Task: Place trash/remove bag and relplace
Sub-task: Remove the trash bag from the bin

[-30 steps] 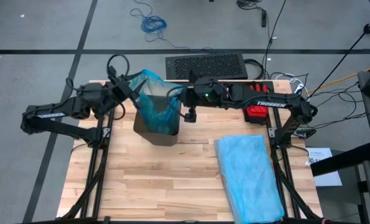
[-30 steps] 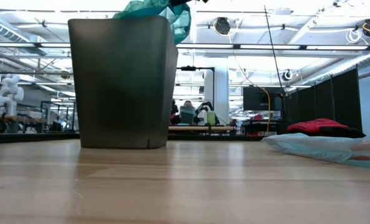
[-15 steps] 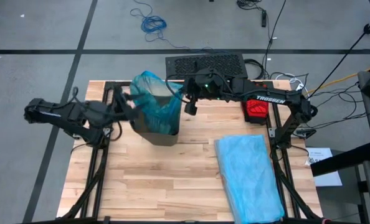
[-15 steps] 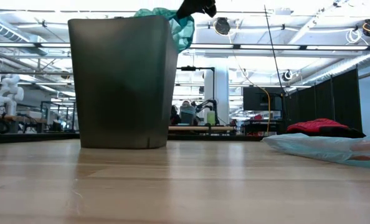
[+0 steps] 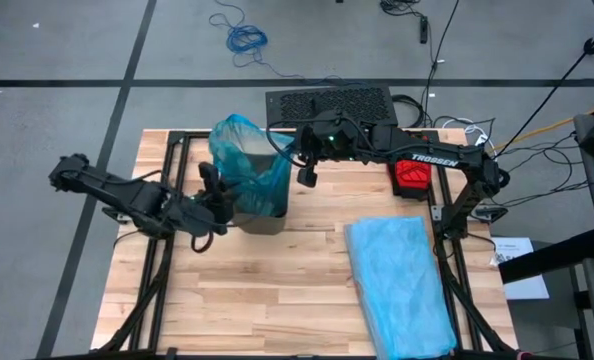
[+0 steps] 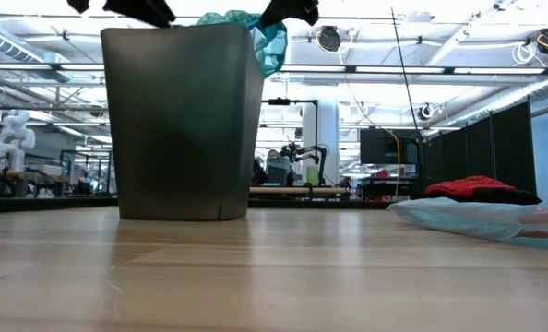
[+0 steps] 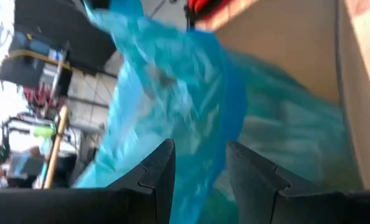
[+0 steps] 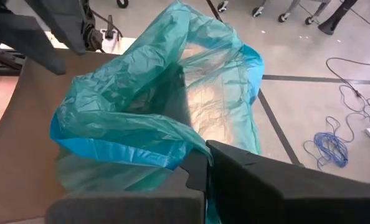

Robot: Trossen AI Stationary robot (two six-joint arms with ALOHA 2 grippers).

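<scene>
A dark bin (image 5: 262,215) (image 6: 182,120) stands on the wooden table. The teal bag (image 5: 242,150) (image 8: 154,106) lines it and rises above its rim. My right gripper (image 5: 289,152) (image 8: 203,163) is shut on the bag at the bin's right side. My left gripper (image 5: 213,185) (image 7: 200,149) is open at the bin's left side, by the rim, facing the bag (image 7: 172,93); I cannot tell whether it touches the plastic. The trash is out of view. My right gripper pinches the bag's gathered top edge (image 8: 184,152) between its two shut fingers, on the side toward the table's right. It comes from the right, slanting down. The plastic stands up from the bin and stays open, its lower part inside the bin.
A paler blue bag (image 5: 397,280) lies flat on the table's right half. A red glove (image 5: 412,175) sits at the far right, by the right arm. A black perforated mat (image 5: 329,105) lies beyond the far edge. The near left of the table is bare wood.
My left gripper has left the bag's far-left rim, dropping and swinging toward the table's near edge to the bin's left side while its wrist rolled; it stayed open. The bag's top, earlier spread between both grippers, now stands held only from the right.
</scene>
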